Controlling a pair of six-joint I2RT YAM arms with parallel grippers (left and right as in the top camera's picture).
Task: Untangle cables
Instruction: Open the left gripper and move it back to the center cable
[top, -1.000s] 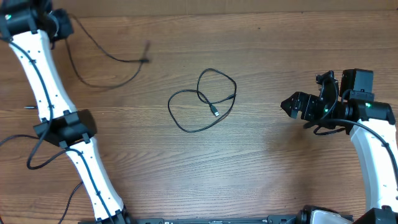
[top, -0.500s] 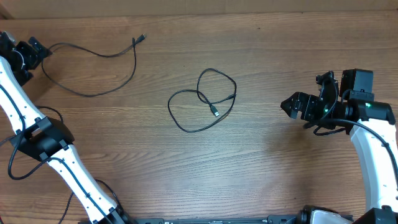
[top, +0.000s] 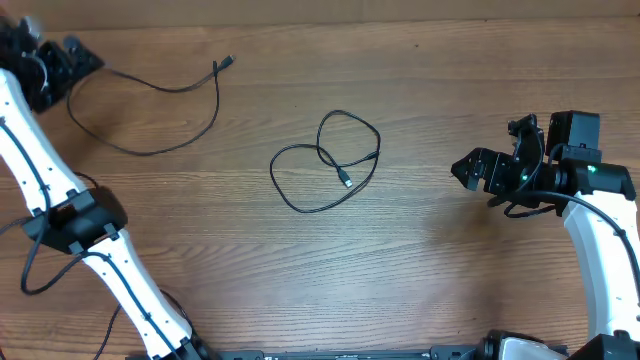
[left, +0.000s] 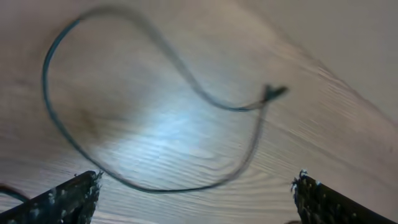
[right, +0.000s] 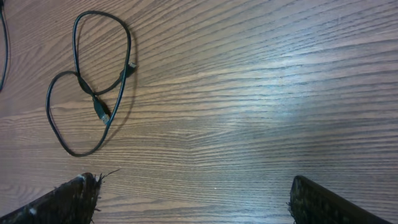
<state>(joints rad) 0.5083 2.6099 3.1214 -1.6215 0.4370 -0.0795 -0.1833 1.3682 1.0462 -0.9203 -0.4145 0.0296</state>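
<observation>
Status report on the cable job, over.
Hands: left hand open, right hand open. One cable spread far left, second cable looped centre, neither held. Nothing in the way.

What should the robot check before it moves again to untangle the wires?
1. Left gripper open and empty: ok.
2. Right gripper open and empty: ok.
3. Thin black cable spread out near the left gripper lies apart from the thin black looped cable in the middle: ok.
4. Looped cable free of crossings: not ok, it crosses over itself.
5. Left wrist picture sharp enough to aim by: not ok, it is blurred.
6. More cables outside the views: cannot tell, but more than two show.
</observation>
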